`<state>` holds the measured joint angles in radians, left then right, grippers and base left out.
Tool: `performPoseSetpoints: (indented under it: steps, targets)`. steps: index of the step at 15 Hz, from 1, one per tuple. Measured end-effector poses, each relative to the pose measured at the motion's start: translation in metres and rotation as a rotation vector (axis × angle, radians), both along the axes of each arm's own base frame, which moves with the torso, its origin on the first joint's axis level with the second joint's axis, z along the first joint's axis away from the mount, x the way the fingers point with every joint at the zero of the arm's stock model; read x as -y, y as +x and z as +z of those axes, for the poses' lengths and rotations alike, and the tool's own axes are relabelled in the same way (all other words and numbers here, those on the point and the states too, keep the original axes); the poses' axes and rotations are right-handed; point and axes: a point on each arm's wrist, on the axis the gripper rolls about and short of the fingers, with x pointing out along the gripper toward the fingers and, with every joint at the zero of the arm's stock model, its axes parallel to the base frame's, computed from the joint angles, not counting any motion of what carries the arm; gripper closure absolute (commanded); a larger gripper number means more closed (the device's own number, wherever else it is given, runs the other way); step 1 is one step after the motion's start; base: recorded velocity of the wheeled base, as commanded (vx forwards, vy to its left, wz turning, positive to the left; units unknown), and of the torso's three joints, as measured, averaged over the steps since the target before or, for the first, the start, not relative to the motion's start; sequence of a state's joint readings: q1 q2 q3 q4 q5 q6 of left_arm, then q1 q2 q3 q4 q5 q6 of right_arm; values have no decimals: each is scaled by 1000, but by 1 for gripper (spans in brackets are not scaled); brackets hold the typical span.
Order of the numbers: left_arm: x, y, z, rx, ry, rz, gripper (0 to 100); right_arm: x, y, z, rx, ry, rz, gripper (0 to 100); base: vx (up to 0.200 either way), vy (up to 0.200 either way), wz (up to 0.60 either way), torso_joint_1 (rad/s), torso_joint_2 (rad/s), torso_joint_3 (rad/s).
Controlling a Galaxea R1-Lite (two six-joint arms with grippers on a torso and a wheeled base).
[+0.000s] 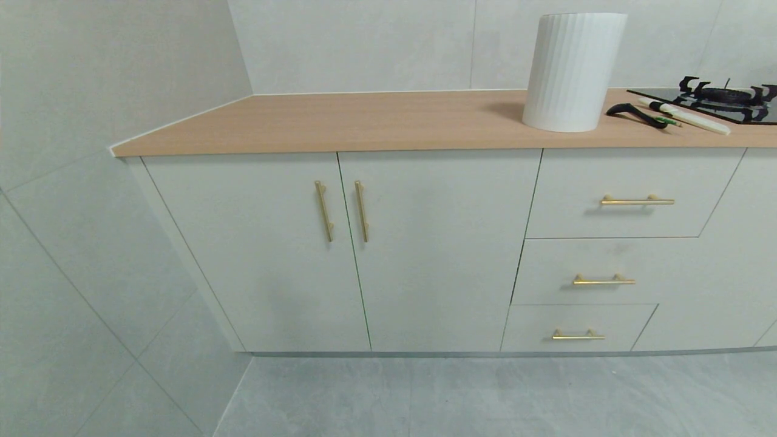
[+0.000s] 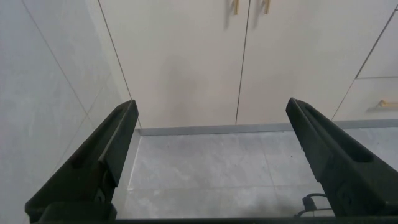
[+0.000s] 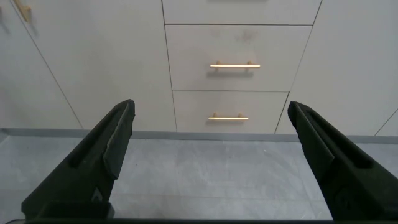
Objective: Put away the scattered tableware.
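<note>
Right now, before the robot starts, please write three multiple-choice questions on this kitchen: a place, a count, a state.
1. Where is the white ribbed container? A on the floor; B on the wooden counter, near the stove; C in a drawer.
2. How many drawers have gold handles? A one; B three; C six.
3. The two cabinet doors are: A both shut; B both open; C one open.
Answers: 1 B, it rests on the counter; 2 B, three stacked fronts, one handle each; 3 A, both sit flush.
</note>
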<state>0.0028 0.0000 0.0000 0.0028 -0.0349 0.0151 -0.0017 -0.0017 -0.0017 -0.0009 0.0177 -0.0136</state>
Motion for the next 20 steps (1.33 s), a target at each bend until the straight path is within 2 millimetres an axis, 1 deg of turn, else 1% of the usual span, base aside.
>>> performPoseSetpoints:
  steps: [1,16,20]
  targets:
    - [0,0,0,0,1,0,0,0,0,0,0,0,0,0,0,0,0,0,0,0]
    - [0,0,0,0,6,0,0,0,0,0,-1,0,1,0,0,-200,0,2,0,4]
    - [0,0,0,0,4,1,0,0,0,0,-1,1,1,0,0,0,0,0,0,0]
